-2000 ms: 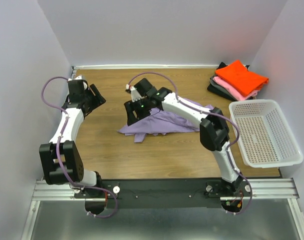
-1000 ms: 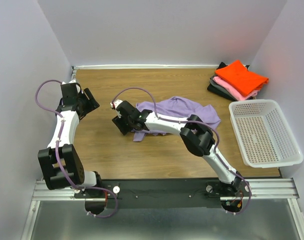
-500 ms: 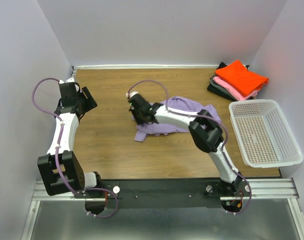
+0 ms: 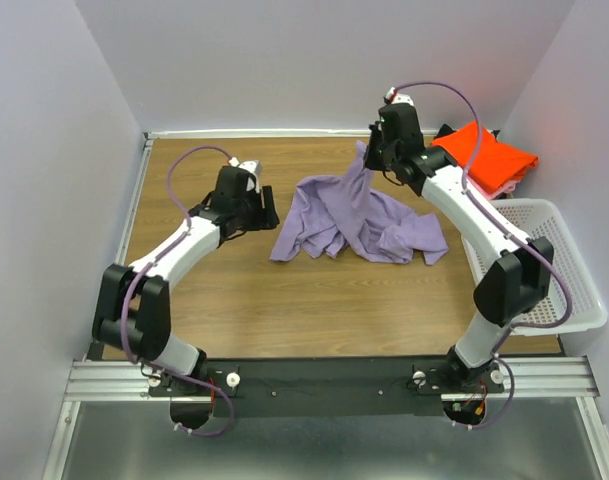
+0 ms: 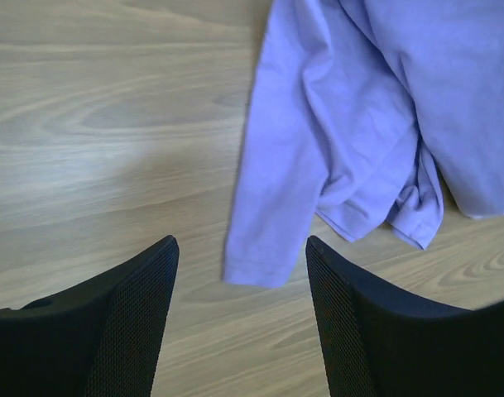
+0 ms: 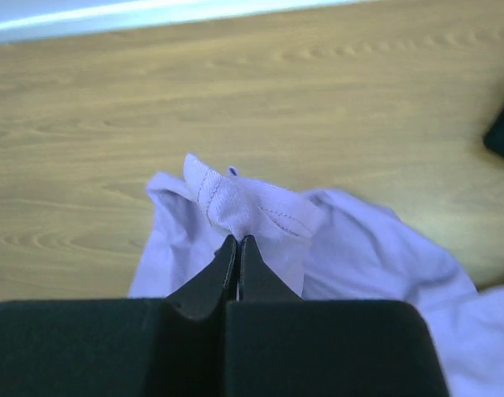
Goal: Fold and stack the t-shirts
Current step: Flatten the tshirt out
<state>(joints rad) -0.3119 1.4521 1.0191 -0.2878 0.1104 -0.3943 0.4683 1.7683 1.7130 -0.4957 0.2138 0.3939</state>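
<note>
A lavender-purple t-shirt (image 4: 356, 222) lies crumpled mid-table, one edge pulled up toward the back. My right gripper (image 4: 366, 153) is shut on that raised edge; in the right wrist view a stitched fold of the lavender shirt (image 6: 247, 207) sticks out past the right gripper (image 6: 238, 240) and its closed fingertips. My left gripper (image 4: 266, 212) hovers open just left of the shirt; the left wrist view shows a loose sleeve (image 5: 276, 207) lying ahead of the left gripper (image 5: 242, 248), untouched. Folded orange-red (image 4: 494, 152), pink (image 4: 472, 181) and dark grey (image 4: 436, 178) t-shirts are stacked at the back right.
A white mesh basket (image 4: 529, 262) stands at the right edge, with the right arm's elbow (image 4: 514, 280) over its near-left side. Bare wooden table (image 4: 234, 290) lies left of and in front of the shirt. Walls close in on the back and both sides.
My right gripper shut on the lavender shirt and pulled its edge up and back to the right, dragging the shirt along. My left arm swung right, from the left wall to beside the shirt.
</note>
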